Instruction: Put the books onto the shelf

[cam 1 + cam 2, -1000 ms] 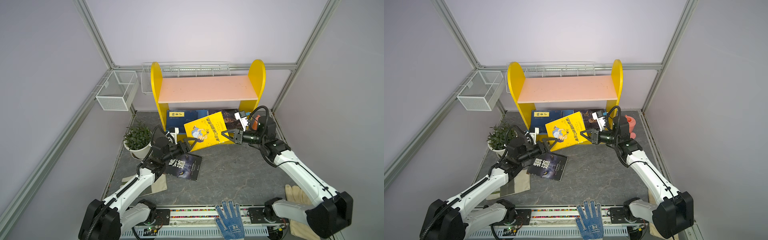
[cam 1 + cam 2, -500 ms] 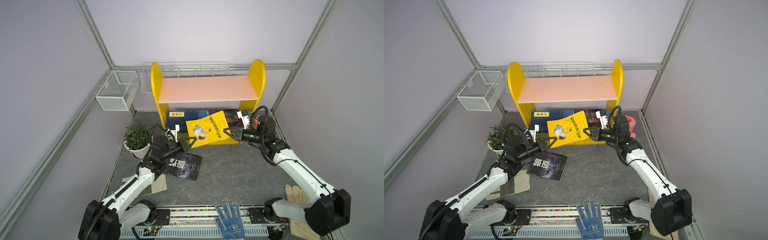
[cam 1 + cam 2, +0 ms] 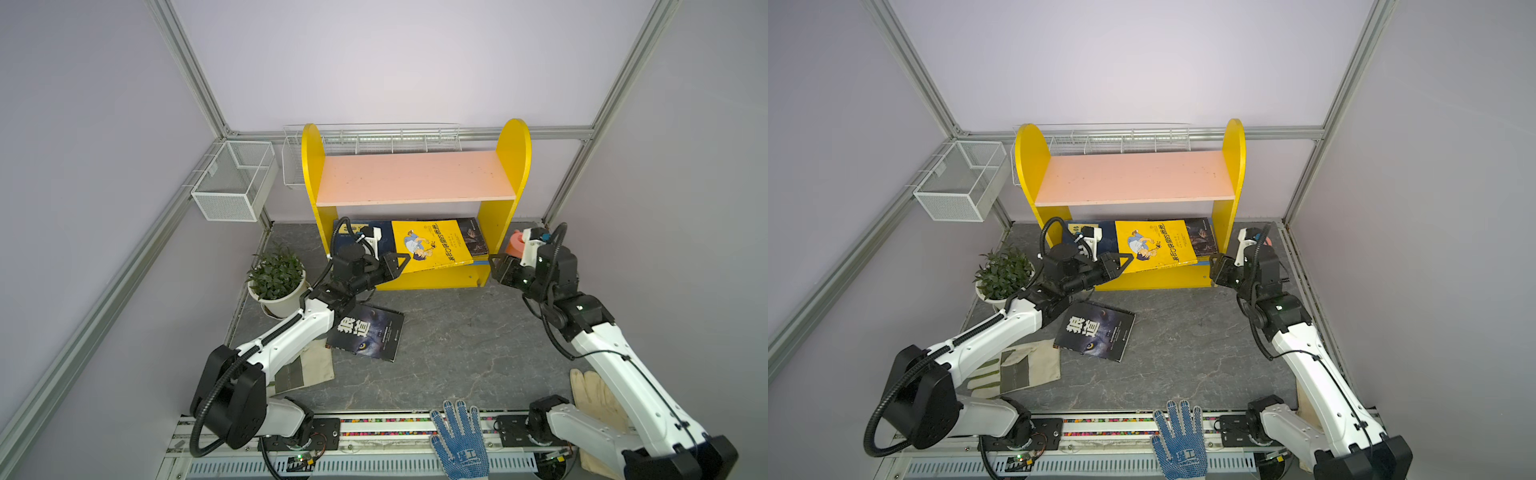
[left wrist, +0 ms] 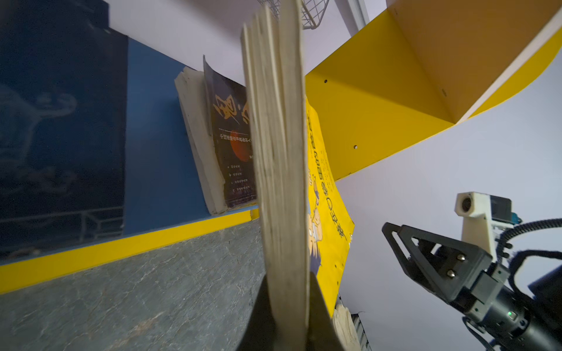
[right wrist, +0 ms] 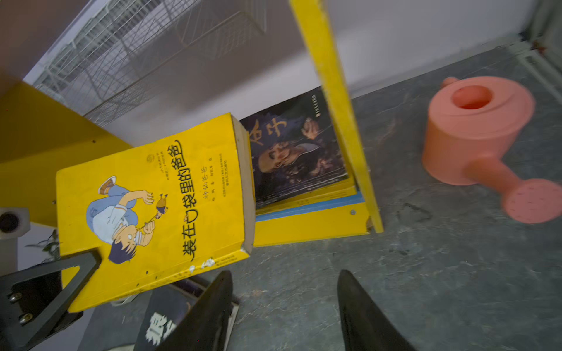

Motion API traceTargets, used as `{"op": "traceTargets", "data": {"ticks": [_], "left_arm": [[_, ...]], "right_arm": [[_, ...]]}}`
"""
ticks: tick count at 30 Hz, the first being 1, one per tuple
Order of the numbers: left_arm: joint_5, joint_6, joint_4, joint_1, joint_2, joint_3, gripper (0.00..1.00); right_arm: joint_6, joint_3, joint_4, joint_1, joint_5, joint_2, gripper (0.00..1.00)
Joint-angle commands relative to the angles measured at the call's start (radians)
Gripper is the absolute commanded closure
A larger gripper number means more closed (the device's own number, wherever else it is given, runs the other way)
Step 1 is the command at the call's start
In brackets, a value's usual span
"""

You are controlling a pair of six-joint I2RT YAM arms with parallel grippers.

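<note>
The shelf (image 3: 415, 176) (image 3: 1133, 176) stands at the back, its pink upper board bare. A bright yellow book (image 3: 432, 245) (image 3: 1154, 245) (image 5: 152, 206) lies tilted half over the blue lower board, on a navy book (image 3: 353, 232) and beside a dark portrait book (image 3: 471, 241) (image 5: 295, 152). My left gripper (image 3: 401, 264) (image 3: 1125, 262) (image 4: 287, 279) is shut on the yellow book's near left corner. My right gripper (image 3: 496, 266) (image 3: 1214, 266) (image 5: 285, 273) stands open and holds nothing, by the shelf's right panel. A dark wolf-cover book (image 3: 365, 336) (image 3: 1096, 332) lies flat on the floor.
A potted plant (image 3: 276, 278) stands left of the shelf, close to my left arm. A pink watering can (image 3: 515, 245) (image 5: 474, 130) sits just behind my right gripper. White wire baskets (image 3: 232, 183) hang on the walls. Gloves (image 3: 459, 440) lie at the front edge.
My right gripper let go of the yellow book, opened and drew back to the right. My left gripper shut on its corner. The book now lies further in on the lower board.
</note>
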Motion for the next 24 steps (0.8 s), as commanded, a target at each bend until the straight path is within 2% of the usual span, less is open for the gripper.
{"op": "traceTargets", "data": {"ticks": [1,13,24], "left_arm": [[-0.003,0.075,0.036,-0.02,0.052,0.134,1.0],[-0.07,0.115,-0.074,-0.055,0.335,0.428,1.0],[-0.146,0.091,-0.071,-0.085,0.458,0.504,1.0]], "right_arm": [[-0.024,-0.029,-0.091,-0.038,0.107,-0.02,0.41],[-0.054,-0.042,-0.114,-0.099,0.04,-0.032,0.41],[-0.082,-0.04,-0.122,-0.117,0.018,-0.021,0.41]]}}
